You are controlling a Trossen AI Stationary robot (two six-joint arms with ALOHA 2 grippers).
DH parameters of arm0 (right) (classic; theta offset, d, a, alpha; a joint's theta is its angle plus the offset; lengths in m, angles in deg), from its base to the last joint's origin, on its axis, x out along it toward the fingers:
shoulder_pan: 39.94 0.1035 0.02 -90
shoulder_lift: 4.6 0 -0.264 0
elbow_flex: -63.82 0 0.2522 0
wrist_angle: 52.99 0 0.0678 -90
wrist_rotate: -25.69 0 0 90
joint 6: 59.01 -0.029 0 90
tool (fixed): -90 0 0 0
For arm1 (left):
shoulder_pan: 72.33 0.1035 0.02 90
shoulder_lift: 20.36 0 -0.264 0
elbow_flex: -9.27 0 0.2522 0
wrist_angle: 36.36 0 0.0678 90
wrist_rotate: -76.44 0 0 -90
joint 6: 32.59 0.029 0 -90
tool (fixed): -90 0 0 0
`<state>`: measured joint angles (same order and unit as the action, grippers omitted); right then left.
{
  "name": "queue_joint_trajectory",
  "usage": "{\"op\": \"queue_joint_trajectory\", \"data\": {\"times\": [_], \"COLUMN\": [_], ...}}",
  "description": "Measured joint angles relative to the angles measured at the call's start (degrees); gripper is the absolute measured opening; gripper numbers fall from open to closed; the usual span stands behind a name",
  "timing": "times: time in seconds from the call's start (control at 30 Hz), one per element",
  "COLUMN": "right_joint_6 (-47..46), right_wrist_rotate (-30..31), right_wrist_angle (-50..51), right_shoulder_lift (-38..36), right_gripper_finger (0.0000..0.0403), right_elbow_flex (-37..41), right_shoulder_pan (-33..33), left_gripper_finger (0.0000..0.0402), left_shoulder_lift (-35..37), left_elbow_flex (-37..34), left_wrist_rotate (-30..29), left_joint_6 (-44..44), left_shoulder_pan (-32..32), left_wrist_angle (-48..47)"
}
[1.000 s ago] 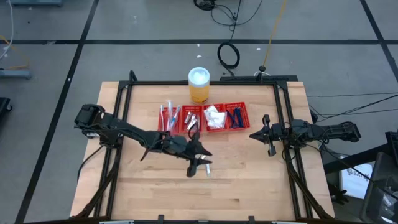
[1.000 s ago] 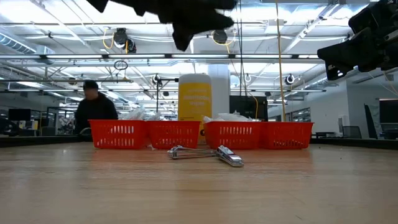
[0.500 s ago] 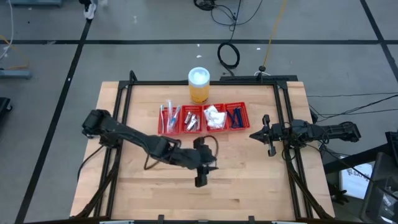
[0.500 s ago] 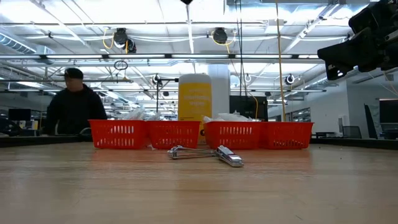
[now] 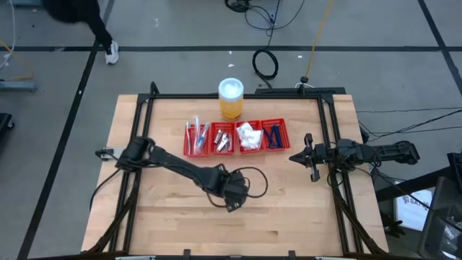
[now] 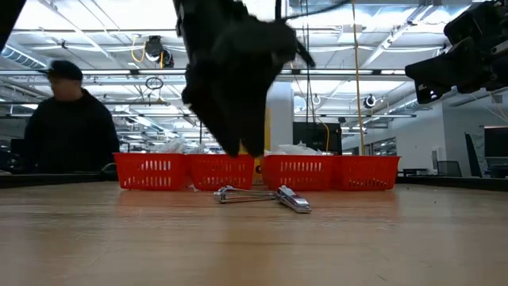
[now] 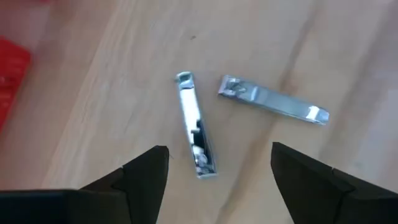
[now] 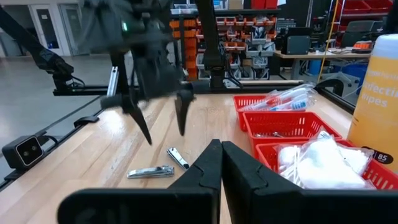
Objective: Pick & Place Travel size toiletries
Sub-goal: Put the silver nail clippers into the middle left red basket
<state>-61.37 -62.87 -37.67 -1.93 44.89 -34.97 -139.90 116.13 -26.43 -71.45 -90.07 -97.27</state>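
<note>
Two silvery nail clippers (image 7: 198, 127) (image 7: 273, 107) lie flat on the wooden table, side by side, just in front of the red tray (image 5: 209, 152). My left gripper (image 7: 217, 168) hangs open a little above them, pointing steeply down, one finger on either side and touching neither. The right wrist view shows those fingers (image 8: 181, 115) over the clippers (image 8: 178, 157). The tray holds wrapped sticks (image 5: 196, 137), silvery pieces (image 5: 222, 139), white packets (image 5: 250, 136) and dark blue razors (image 5: 273, 136). My right gripper (image 5: 293, 157) waits shut at the table's right side.
An orange jar with a white lid (image 5: 231, 99) stands behind the tray at the far edge. A black frame rail (image 5: 234, 96) runs round the tabletop. Bare wood lies toward the near edge. A person in dark clothes (image 6: 67, 127) stands beyond the table.
My left gripper has tipped from nearly level to pointing steeply down and has sunk over the two clippers, shifting slightly toward the table's near edge. The clippers have not moved. The person behind the table has walked to the left in the low view.
</note>
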Motion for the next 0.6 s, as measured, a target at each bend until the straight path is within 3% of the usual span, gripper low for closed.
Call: {"op": "queue_joint_trajectory", "data": {"times": [0.4, 0.6], "right_joint_6": [-0.2, -0.2], "right_wrist_rotate": [0.0, 0.0], "right_wrist_angle": [-0.1, -0.1], "right_shoulder_lift": [0.0, 0.0], "right_gripper_finger": [0.0000, 0.0000], "right_elbow_flex": [0.0, 0.0], "right_shoulder_pan": [0.0, 0.0], "left_gripper_finger": [0.0278, 0.0278], "left_shoulder_lift": [-4.5, -5.9], "left_elbow_flex": [0.0, 0.0], "left_wrist_rotate": [1.1, 6.7], "left_joint_6": [-4.6, -6.7], "left_shoulder_pan": [3.6, 5.0], "left_wrist_angle": [-2.3, -3.4]}}
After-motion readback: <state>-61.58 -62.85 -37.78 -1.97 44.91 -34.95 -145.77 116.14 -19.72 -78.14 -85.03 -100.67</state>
